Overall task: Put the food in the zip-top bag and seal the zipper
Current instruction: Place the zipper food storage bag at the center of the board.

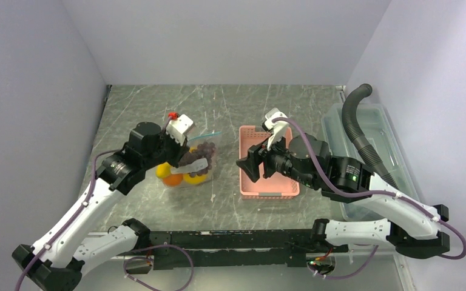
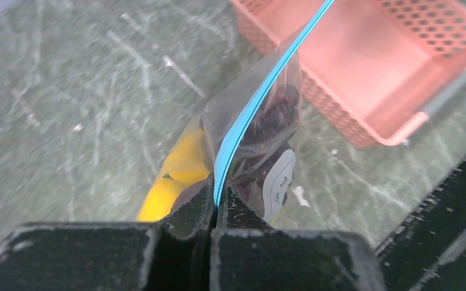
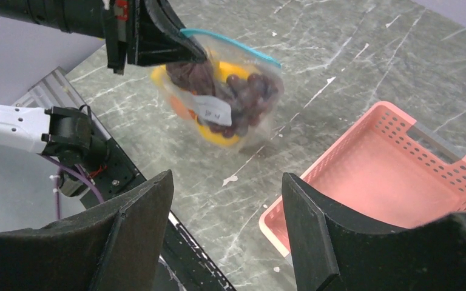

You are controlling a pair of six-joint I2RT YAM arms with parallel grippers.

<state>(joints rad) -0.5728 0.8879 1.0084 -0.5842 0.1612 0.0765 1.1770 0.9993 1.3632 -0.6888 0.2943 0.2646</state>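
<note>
**Filled bag gripped by its zipper, left of the pink basket**

The right end effector (image 3: 226, 182) is held high above the left rim of the pink basket (image 1: 270, 194). Its fingers are spread wide and released, facing away from the basket toward the bag. Left of the basket, the left end effector (image 2: 213, 203) is clenched on the teal zipper (image 2: 261, 91) at one end of the zip-top bag (image 3: 230, 103), which hangs from it. Inside the bag are purple grapes (image 3: 249, 91), yellow pieces (image 2: 179, 173) and an orange fruit (image 1: 171, 180). The basket rests on the counter (image 1: 230, 109). A clear bin (image 1: 383, 130) stands to the basket's right.
</note>
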